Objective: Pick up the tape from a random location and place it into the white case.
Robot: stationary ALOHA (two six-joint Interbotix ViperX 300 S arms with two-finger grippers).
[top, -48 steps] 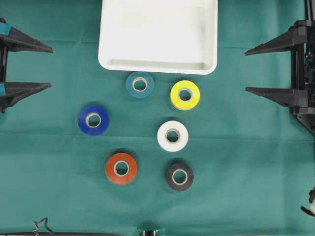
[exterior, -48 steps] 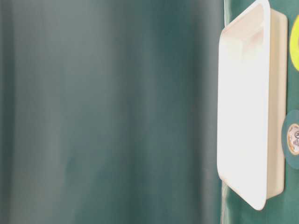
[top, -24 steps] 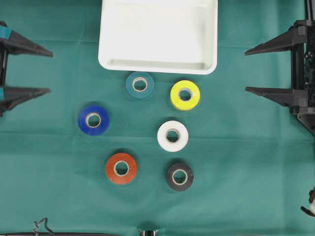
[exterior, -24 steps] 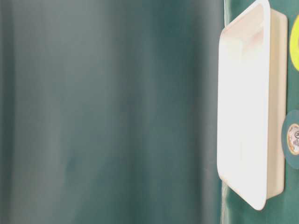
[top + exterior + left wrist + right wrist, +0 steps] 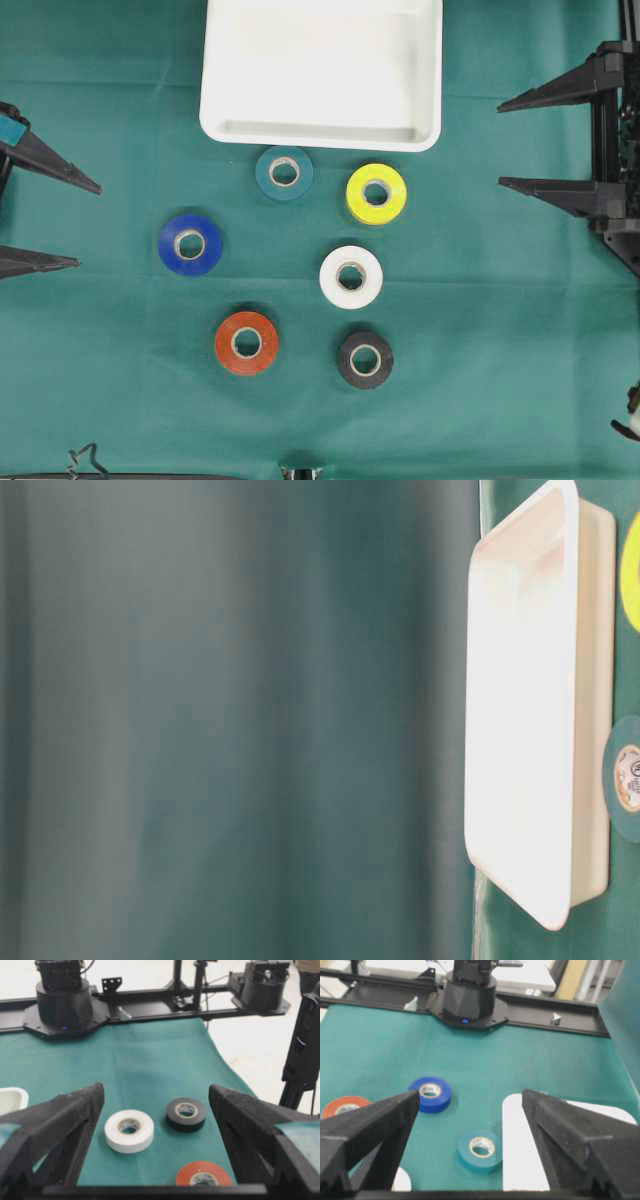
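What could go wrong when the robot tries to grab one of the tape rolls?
1. The white tape roll, yellow tape roll and black tape roll lie close together, so the wide-open left end effector might bump a neighbour.
2. The teal tape roll lies right beside the white case; a finger could knock its rim.
3. Teal tape on green cloth is hard to spot.
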